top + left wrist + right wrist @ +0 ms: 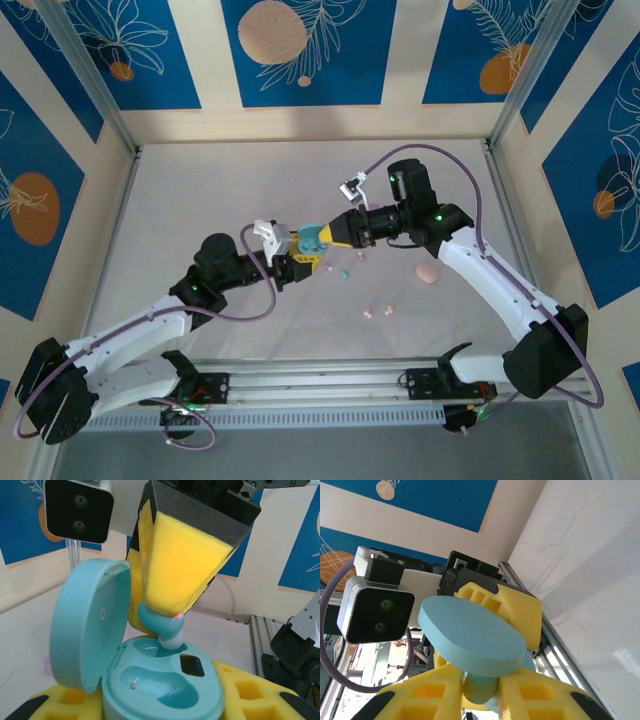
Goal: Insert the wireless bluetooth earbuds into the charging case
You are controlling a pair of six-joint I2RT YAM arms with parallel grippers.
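My left gripper (290,256) is shut on a light blue oval charging case (312,241), held above the table with its lid (85,630) swung open. The case's body (165,692) sits between my left yellow pads (250,695) and shows two hollows; the near one is bare. My right gripper (331,236) is shut on a light blue earbud (161,622), whose white tip rests at the far hollow. In the right wrist view the earbud (481,689) sits between my right pads (535,700), under the lid (470,635).
Loose earbuds lie on the white table below the grippers: a light blue one (343,271), two lilac ones (322,268) and two pink ones (377,311). A pink case (427,273) rests beside my right arm. Panel walls enclose the table on three sides.
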